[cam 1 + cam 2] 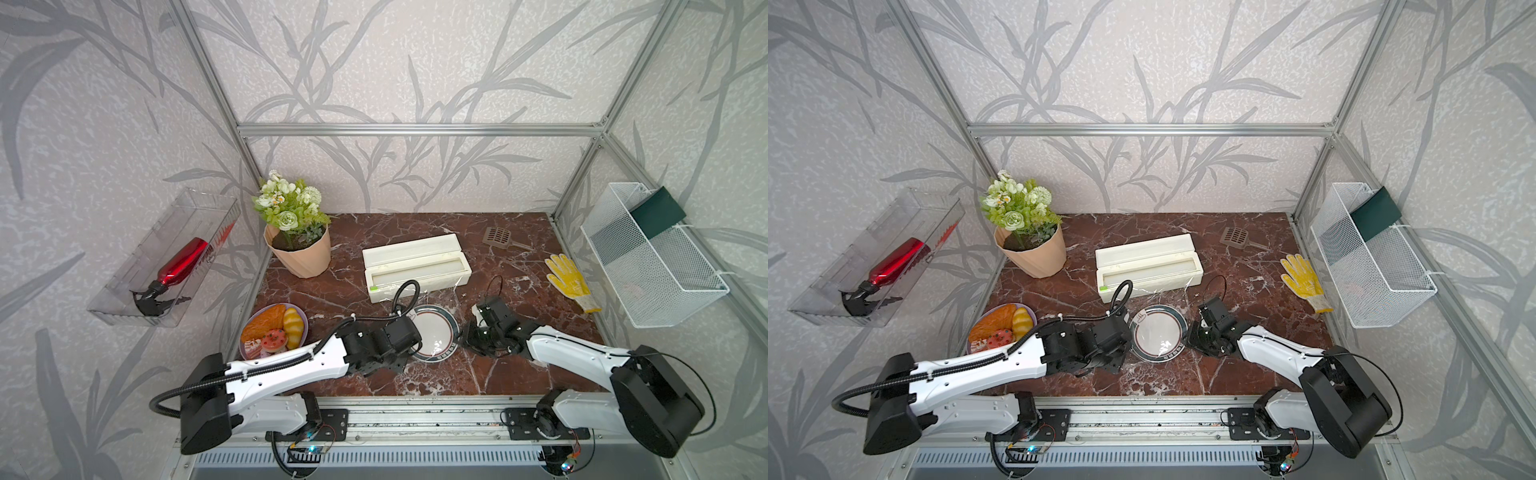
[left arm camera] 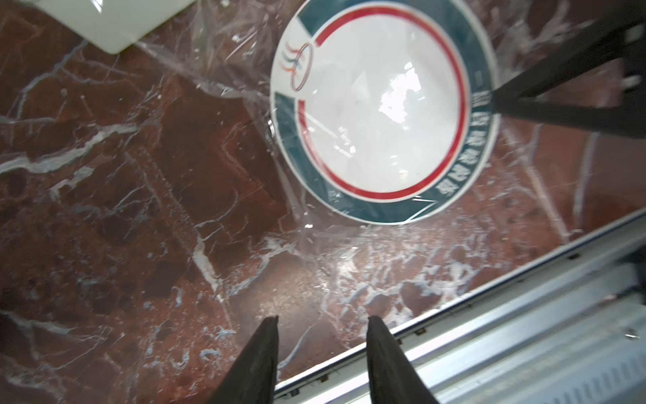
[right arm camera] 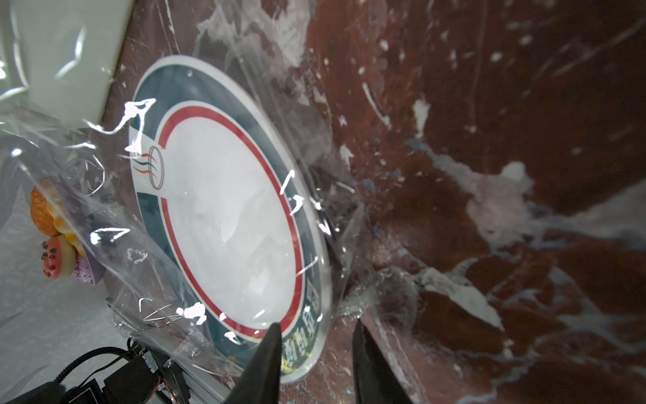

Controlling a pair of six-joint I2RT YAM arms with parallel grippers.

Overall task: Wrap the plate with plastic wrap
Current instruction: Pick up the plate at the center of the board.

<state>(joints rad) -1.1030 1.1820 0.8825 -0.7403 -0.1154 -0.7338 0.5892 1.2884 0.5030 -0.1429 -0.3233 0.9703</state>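
Note:
The plate (image 1: 436, 332) (image 1: 1156, 332), white with a dark green rim and red ring, lies on the marble near the front middle. The plastic wrap (image 3: 115, 224) (image 2: 223, 63), crinkly and clear, is draped over it and spreads onto the table around it. My right gripper (image 3: 317, 323) (image 1: 467, 338) is at the plate's right edge. Its fingers stand apart astride the rim and the film's edge. My left gripper (image 2: 325, 318) is open over bare marble by the front rail, left of the plate, with nothing between its fingers. Its wrist hides them in both top views.
A cream dispenser box (image 1: 415, 266) lies just behind the plate. A purple plate of pastries (image 1: 274, 332) sits at the left and a flower pot (image 1: 301, 253) at the back left. A yellow glove (image 1: 571, 280) and a brown scoop (image 1: 496, 239) lie at the right. The metal rail (image 1: 415, 409) runs along the front.

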